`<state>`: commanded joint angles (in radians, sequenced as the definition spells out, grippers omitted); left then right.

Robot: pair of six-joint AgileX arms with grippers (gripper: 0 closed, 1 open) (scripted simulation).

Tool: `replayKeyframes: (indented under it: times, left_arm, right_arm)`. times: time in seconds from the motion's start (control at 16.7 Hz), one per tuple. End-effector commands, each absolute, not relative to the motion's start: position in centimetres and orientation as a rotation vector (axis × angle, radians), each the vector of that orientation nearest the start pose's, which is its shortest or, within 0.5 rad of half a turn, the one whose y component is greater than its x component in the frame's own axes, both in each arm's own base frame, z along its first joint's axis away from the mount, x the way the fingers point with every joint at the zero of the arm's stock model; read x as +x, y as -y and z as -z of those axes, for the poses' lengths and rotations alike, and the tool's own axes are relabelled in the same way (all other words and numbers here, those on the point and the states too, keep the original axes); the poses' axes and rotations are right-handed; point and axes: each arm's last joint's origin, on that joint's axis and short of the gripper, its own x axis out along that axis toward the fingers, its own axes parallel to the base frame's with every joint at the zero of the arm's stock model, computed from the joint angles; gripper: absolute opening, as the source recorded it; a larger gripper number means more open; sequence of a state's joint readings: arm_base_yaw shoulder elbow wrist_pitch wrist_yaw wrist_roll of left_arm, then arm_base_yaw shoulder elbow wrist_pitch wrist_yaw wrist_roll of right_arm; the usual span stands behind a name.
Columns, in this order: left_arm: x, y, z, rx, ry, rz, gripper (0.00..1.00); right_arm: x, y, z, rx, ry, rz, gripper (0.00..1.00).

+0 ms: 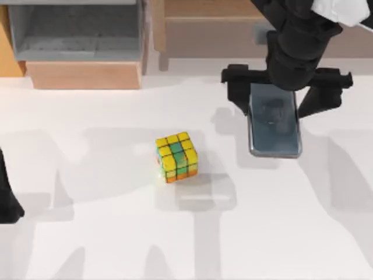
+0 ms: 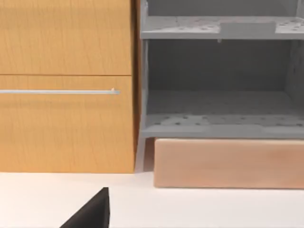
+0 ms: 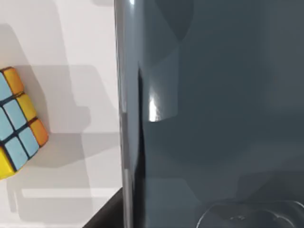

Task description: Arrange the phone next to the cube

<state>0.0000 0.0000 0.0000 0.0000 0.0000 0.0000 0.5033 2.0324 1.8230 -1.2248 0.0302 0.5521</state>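
The phone (image 1: pixel 275 129), dark grey and glossy with a thin silvery edge, is held up lengthwise above the back right of the table. My right gripper (image 1: pixel 274 108) reaches down over its far half, one black finger pressed against each long edge, shut on it. From the right wrist the phone (image 3: pixel 213 95) looms very close. The cube (image 1: pixel 176 156), mostly yellow on top with green and orange squares, rests near the table's middle, well to the left of the phone and apart from it. Its blue, orange and yellow faces (image 3: pixel 16 128) show beside the phone's edge. My left arm (image 1: pixel 7 201) is parked at the left edge.
A grey open shelf unit (image 1: pixel 76 29) on a light wooden block (image 1: pixel 84 74) stands at the back left. A wooden cabinet (image 2: pixel 66 85) with a thin silver handle is beside it. Another wooden piece (image 1: pixel 204 26) lines the back centre, just behind the right gripper.
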Motion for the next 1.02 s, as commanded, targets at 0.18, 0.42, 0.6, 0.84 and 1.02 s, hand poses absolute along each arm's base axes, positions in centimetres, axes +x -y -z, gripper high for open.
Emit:
replayKeyframes:
  times: [0.18,0.42,0.6,0.84,1.02]
  left_arm:
    - [10.6,0.1,-16.0,0.0,0.0,0.0,1.0]
    - [10.6,0.1,-16.0,0.0,0.0,0.0,1.0]
    - [10.6,0.1,-16.0,0.0,0.0,0.0,1.0]
    - [10.6,0.1,-16.0,0.0,0.0,0.0,1.0]
    - [10.6,0.1,-16.0,0.0,0.0,0.0,1.0]
  right_arm:
    - [35.5,-20.1,-25.6,0.081,-1.406,-0.016,0.0]
    - [35.4,-20.2,-26.2,0.099,-1.368,-0.037,0.0]
    - [35.6,-20.3,-26.1,0.107,-1.35,-0.051,0.0]
    - [36.1,-20.7,-24.9,0.108,-1.346,-0.063,0.0]
    - [36.5,-20.9,-23.4,0.103,-1.355,-0.067,0.0]
